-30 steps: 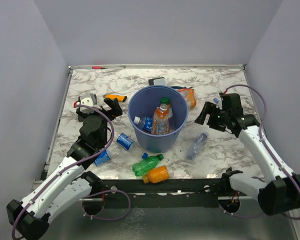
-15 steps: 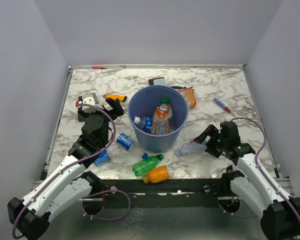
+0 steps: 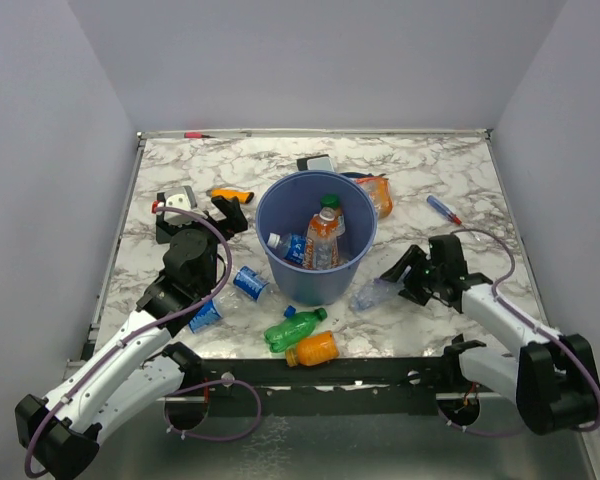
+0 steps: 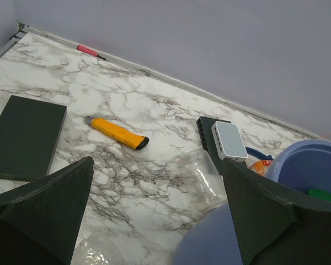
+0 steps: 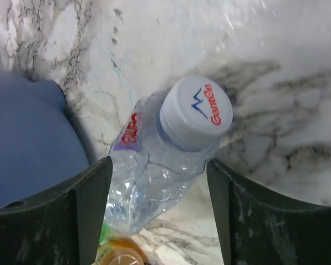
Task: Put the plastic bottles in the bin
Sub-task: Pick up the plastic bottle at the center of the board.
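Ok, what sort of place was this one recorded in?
Probably a robotics lab test cell: plain grey walls enclose a marble-patterned tabletop, white robot arms are bolted at its near edge, and small plastic bottles lie scattered around a round blue plastic bin.

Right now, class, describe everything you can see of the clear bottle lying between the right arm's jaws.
The clear bottle is thin, see-through plastic, crumpled and dented, with a pale screw cap bearing a blue-and-red logo and red lettering on its shoulder. It lies on its side on the marble table, cap toward the wrist camera, close beside the blue bin. The right jaws flank its body; whether they press it is unclear.
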